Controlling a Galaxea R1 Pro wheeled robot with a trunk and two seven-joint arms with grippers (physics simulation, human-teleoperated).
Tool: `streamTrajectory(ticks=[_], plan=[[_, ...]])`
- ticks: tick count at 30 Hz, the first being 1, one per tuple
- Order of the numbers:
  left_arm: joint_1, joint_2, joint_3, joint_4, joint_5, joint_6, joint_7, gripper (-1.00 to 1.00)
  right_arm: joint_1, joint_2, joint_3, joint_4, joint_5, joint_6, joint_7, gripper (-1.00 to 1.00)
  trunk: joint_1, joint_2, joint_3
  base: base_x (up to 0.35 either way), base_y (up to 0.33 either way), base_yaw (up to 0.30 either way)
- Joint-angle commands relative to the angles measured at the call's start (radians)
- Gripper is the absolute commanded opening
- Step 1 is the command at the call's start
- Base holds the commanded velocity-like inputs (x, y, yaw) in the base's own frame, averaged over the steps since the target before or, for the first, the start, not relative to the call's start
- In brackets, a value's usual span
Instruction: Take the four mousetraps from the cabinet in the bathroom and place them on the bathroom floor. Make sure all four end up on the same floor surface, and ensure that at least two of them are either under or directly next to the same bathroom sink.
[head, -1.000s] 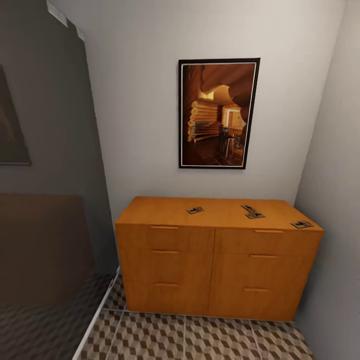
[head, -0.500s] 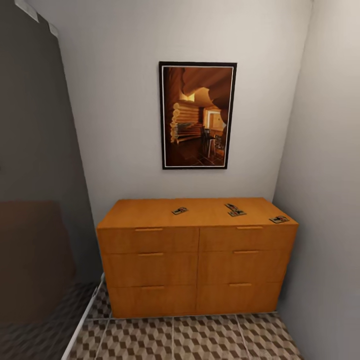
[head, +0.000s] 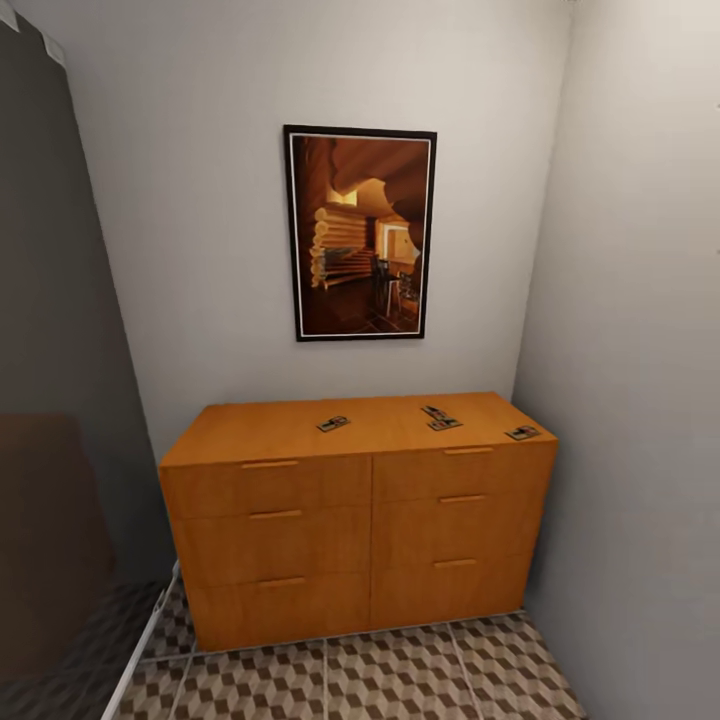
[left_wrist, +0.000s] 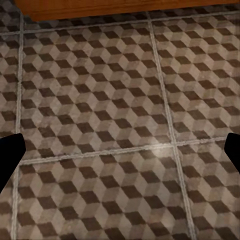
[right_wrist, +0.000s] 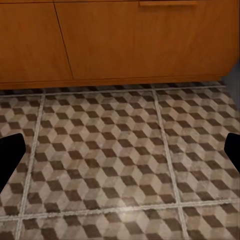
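On top of the cabinet lie the mousetraps, flat on its wooden surface: one near the middle, two touching toward the back right, one at the front right corner. Below, the bathroom floor awaits them. The left gripper and right gripper hang low with fingers spread wide, holding nothing, likely stowed for the approach.

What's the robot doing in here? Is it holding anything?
No, nothing yet. The robot faces the cabinet, whose drawers are all shut. The mousetraps sit on its top: one near the middle, two close together further right, and one by the right front corner. The left gripper and right gripper hang open over the tiled floor, empty.
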Motion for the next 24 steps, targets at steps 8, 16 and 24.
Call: streamTrajectory(ticks=[8, 16, 24], plan=[[0.000, 0.000, 0.000, -0.001, -0.001, -0.003, 0.001, 1.00, -0.001, 0.000, 0.001, 0.001, 0.005, -0.003, -0.003, 1.00, 0.000, -0.001, 0.000, 0.000, 0.000, -0.034], [0.000, 0.000, 0.000, -0.001, -0.001, -0.002, 0.001, 1.00, -0.001, 0.000, 0.001, 0.000, 0.005, -0.003, -0.003, 1.00, 0.000, -0.001, 0.000, 0.000, 0.000, -0.004], [0.000, 0.000, 0.000, -0.001, -0.001, -0.003, 0.001, 1.00, -0.001, 0.000, 0.001, 0.001, 0.005, -0.003, -0.004, 1.00, 0.000, -0.001, 0.000, 0.000, 0.000, 0.000]])
